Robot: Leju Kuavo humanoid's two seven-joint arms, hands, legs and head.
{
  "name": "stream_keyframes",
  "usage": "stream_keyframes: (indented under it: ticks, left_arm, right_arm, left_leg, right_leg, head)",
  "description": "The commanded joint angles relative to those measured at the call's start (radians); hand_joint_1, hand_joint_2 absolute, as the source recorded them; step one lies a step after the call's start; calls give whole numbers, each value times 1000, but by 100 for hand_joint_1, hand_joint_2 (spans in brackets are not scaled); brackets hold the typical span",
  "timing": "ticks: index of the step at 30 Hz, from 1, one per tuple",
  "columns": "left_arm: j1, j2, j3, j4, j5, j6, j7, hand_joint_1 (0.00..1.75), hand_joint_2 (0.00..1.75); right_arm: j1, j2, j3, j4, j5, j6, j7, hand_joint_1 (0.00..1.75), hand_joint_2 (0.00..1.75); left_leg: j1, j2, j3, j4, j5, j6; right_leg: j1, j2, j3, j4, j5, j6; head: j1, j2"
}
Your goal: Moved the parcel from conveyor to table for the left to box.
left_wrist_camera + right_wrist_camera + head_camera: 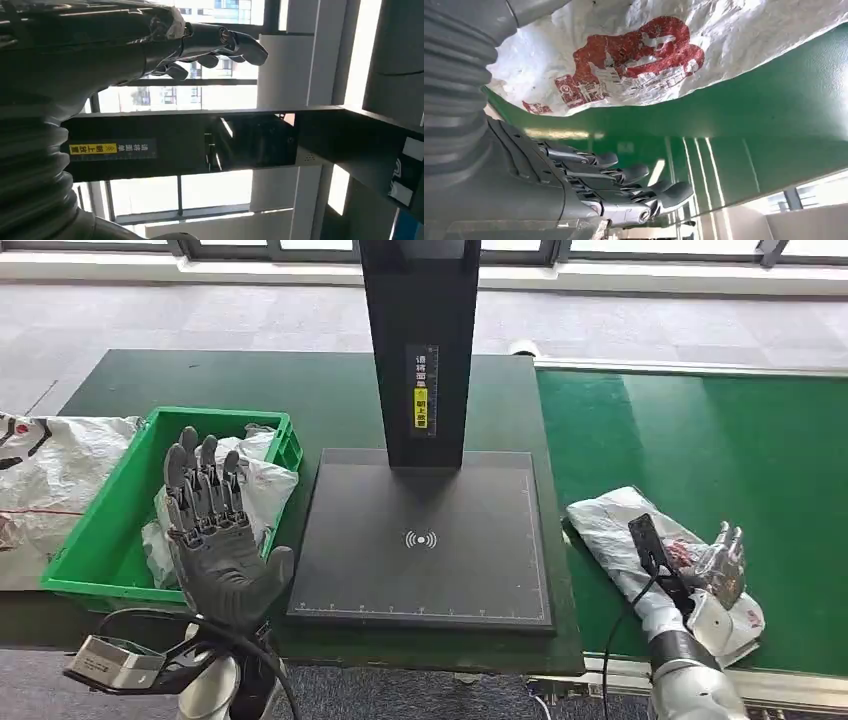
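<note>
One parcel point(625, 530) on the conveyor point(740, 460) right now — white crinkled poly bag w/ red print, lying flat near the belt's front edge, close to its left end beside the table point(200, 380). In the right wrist view the same parcel point(664, 55) shows the red graphic clearly against the green belt point(749, 125).

Right hand point(722, 565) sits at the parcel's near-right corner, over the bag; fingers look loosely extended and apart, and whether they actually have hold of the bag I can't tell. In its wrist view the right hand point(589, 185) has fingers fairly straight w/ nothing between them, parcel just beside.

Left hand point(215, 540) is raised upright, fingers straight and spread, holding nothing, at the table's front edge in front of the box point(100, 540). Left wrist view: same hand point(150, 45), fingers out, empty.

One green box, at the table's left side, w/ white bagged parcels point(255, 490) inside — count unclear. One black scanner stand point(425, 540) at table's right end. One big white sack point(50, 480) on the table's left end.
</note>
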Motion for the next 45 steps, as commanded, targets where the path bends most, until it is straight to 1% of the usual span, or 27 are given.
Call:
stream_keyframes:
  ticks: [1, 4, 10, 11, 12, 15, 18, 20, 21, 31, 38, 43, 44, 45]
  left_arm:
    - [-31, 36, -19, 56, 2, -9, 3, 0, 175]
    - [-29, 36, -25, 56, -3, -4, 3, 0, 175]
    - [-22, 40, -37, 40, -8, 8, 3, 0, 175]
    - [-21, 41, -42, 38, -10, -2, 3, 0, 175]
    - [-20, 42, -44, 37, -10, -2, 3, 0, 175]
    - [-14, 44, -47, 30, -12, 5, 3, 0, 175]
    - [-14, 46, -48, 28, -12, 8, 3, 0, 175]
    - [-16, 46, -50, 26, -14, 12, 3, 0, 175]
    - [-16, 46, -51, 26, -17, 15, 3, 0, 175]
    - [-11, 47, -52, 21, -18, 20, 3, 0, 175]
    - [14, 49, -52, 6, -26, 29, 3, 0, 175]
    - [14, 49, -52, 6, -26, 29, 3, 0, 175]
    - [16, 48, -50, 5, -27, 30, 3, 0, 175]
    - [22, 46, -47, -1, -30, 36, 3, 0, 175]
  right_arm:
    - [2, -34, 89, 70, -9, 61, 71, 0, 175]
    - [10, -36, 79, 78, -21, 91, 70, 0, 175]
    - [14, -38, 95, 76, -6, 143, 109, 0, 175]
    - [16, -64, 172, 110, 4, 384, 241, 0, 175]
    - [29, -64, 184, 100, 4, 407, 250, 0, 175]
    - [39, -59, 193, 94, 4, 423, 250, 0, 175]
    - [36, -57, 204, 95, 4, 437, 251, 0, 175]
    - [32, -56, 204, 92, 4, 449, 246, 0, 175]
    - [30, -56, 208, 92, 4, 454, 245, 175, 175]
    - [22, -58, 219, 92, 4, 467, 250, 175, 175]
    - [15, -40, 229, 71, 1, 408, 235, 175, 175]
    - [15, -40, 229, 71, 1, 408, 235, 175, 175]
    - [15, -38, 228, 66, -1, 376, 222, 175, 175]
    - [12, -29, 217, 50, -19, 287, 190, 175, 175]
  left_leg:
    - [1, -1, 2, -2, 1, 0]
    - [0, -1, 1, -1, 1, 0]
    - [1, -1, 1, -1, 1, 0]
    - [0, 0, 1, -1, 0, 0]
    - [0, 0, 1, -2, 1, 0]
    - [1, -2, 1, -2, 1, 0]
    - [1, 0, 2, -2, 1, 0]
    - [0, -2, 2, -2, 1, 0]
    - [0, 0, 2, -1, 1, 0]
    - [1, 0, 3, -1, 1, 1]
    - [1, 1, 3, -1, 1, 0]
    - [1, 1, 2, 0, 1, 0]
    - [0, 1, 2, 0, 0, 0]
    - [1, 0, 2, 0, 0, 0]
  right_leg:
    - [1, -1, 2, -3, 1, -1]
    - [0, -1, 1, -1, 0, 0]
    - [1, 0, 1, -2, 1, -1]
    - [0, 0, 1, -1, 0, 0]
    - [0, 0, 1, -2, 1, 0]
    - [1, -2, 3, -3, 1, -1]
    - [1, 1, 2, -3, 1, -1]
    - [0, -1, 3, -2, 1, -1]
    - [1, 0, 2, -2, 1, 0]
    - [1, 1, 4, -2, 2, 0]
    - [1, 2, 3, -3, 2, 0]
    - [1, 1, 3, -2, 2, 1]
    - [0, 1, 3, -1, 1, 1]
    - [1, 1, 3, -2, 2, 1]
  head:
    - [0, 0]
    - [0, 0]
    - [0, 0]
    - [0, 0]
    - [0, 0]
    - [0, 0]
    - [0, 0]
    - [0, 0]
    - [0, 0]
    - [0, 0]
    - [0, 0]
    - [0, 0]
    - [0, 0]
    - [0, 0]
